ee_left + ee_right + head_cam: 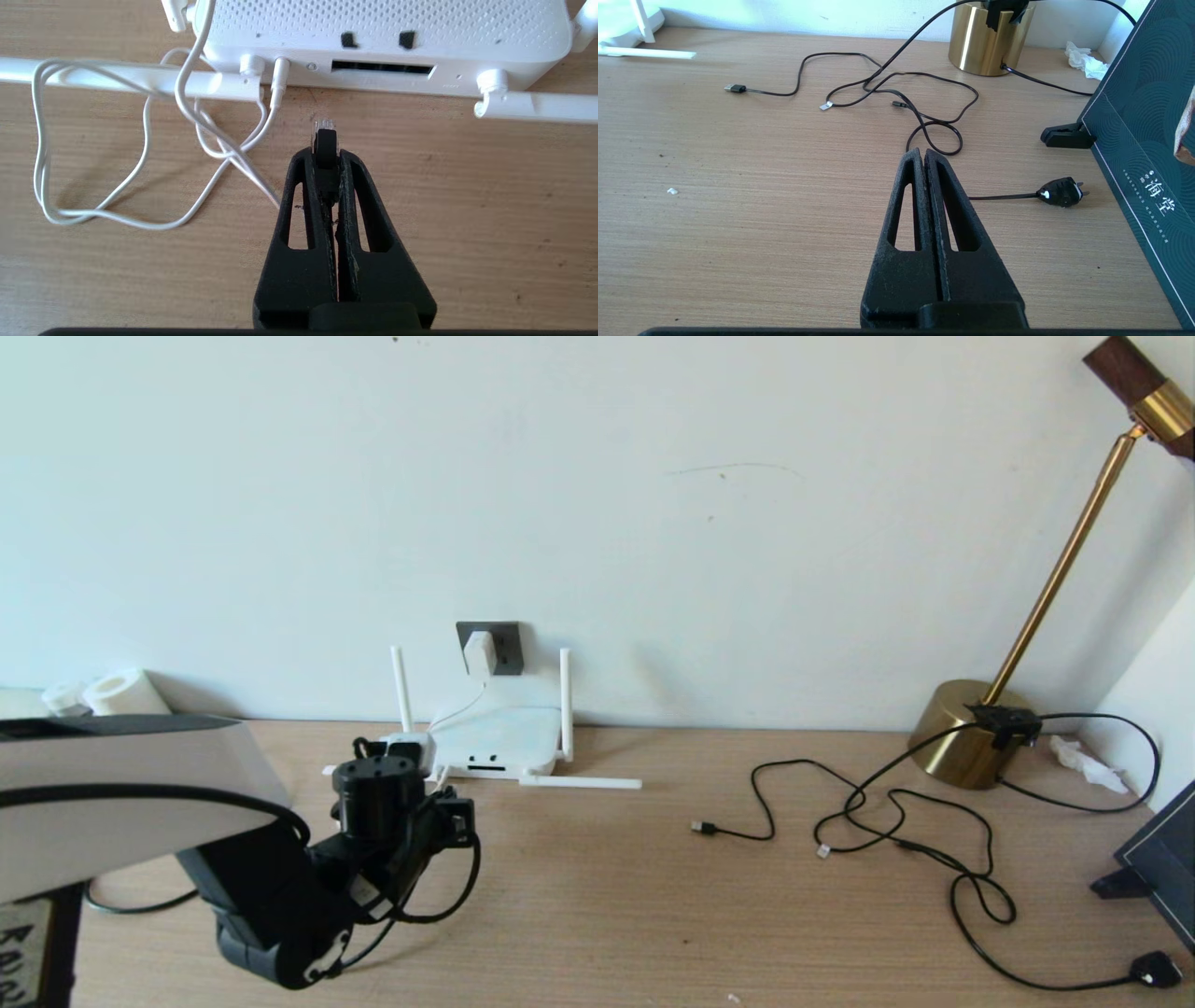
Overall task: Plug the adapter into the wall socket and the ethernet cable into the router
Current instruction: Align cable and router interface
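Left to right on your desk (653, 896):

- Left gripper (325, 154): clenched on the ethernet cable (325, 140); its clear plug tip sits just short of the router's front edge, not touching it.
- Router (495, 739): flat by the wall, a thin white cord (117, 219) plugged into its front edge and looped on the wood.
- Adapter (480, 653): seated in the wall socket (504, 646) above the router.
- Thin black cables (896, 821): sprawled right of centre.
- Brass lamp (966, 733): near the wall.
- Right gripper (923, 156): pinched together on nothing, above bare wood.
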